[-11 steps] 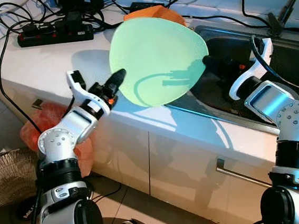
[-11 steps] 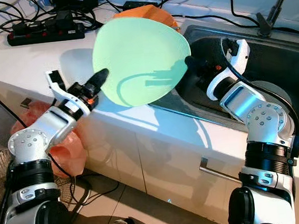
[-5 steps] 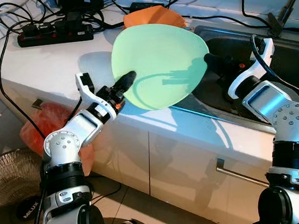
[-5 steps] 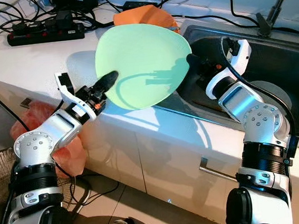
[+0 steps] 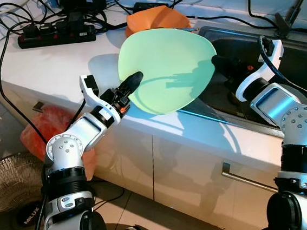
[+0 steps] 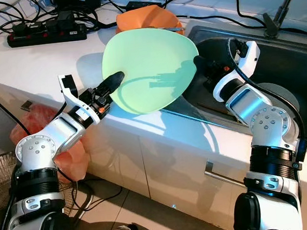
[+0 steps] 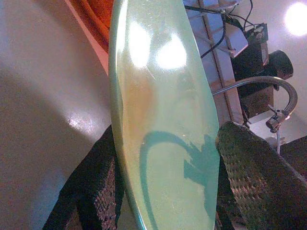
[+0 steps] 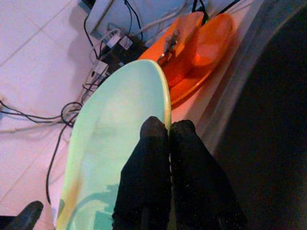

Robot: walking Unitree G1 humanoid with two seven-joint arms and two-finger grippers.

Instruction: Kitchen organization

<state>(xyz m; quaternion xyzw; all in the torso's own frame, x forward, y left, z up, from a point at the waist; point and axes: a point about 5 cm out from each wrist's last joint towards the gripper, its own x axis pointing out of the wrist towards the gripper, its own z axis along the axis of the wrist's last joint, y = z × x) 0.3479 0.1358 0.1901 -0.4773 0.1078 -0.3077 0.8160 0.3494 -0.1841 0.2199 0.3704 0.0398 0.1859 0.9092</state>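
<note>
A green plate [image 5: 166, 69] is held tilted in the air over the white bench [image 5: 56, 64], at the edge of the sink [image 5: 296, 68] and in front of an orange dish [image 5: 158, 18]. The left gripper [image 5: 134, 80] has its jaws on both faces of the plate's left edge. The right gripper [image 8: 169, 139] pinches the opposite rim with its jaws pressed together on it.

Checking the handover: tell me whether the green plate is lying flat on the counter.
No, the green plate is held tilted above the counter, gripped by the left gripper and right gripper at opposite edges.
</note>
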